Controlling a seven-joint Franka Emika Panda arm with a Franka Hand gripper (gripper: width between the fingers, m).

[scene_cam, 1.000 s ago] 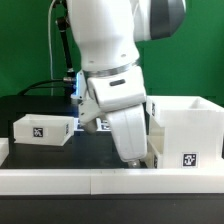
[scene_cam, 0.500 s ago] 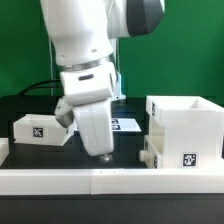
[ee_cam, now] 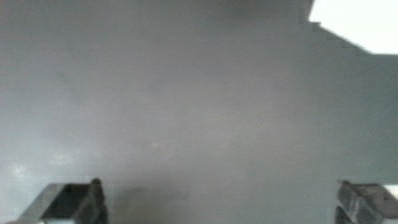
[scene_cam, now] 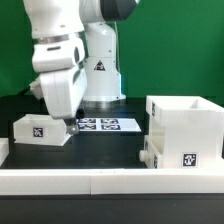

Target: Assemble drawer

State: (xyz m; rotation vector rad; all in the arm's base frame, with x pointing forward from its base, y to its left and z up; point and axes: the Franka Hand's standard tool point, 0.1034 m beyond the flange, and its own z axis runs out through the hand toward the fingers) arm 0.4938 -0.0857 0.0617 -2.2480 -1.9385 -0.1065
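Claw (scene_cam: 68, 121) fingers spread apart, empty, just beside the loose tray (scene_cam: 42, 130) at the exterior view's left. I'd centre over one wall before descending. Shell (scene_cam: 186, 125) stands well apart.

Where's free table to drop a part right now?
Bare strip between the tray at the exterior view's left and the shell, bordered by the marker board and the border rail. Crowded: open gripper hangs by that tray; second tray hugs the shell.

The black table (scene_cam: 112, 148) bears a tray (scene_cam: 42, 130), marker board (scene_cam: 107, 125), shell (scene_cam: 186, 125) and rail (scene_cam: 80, 181).
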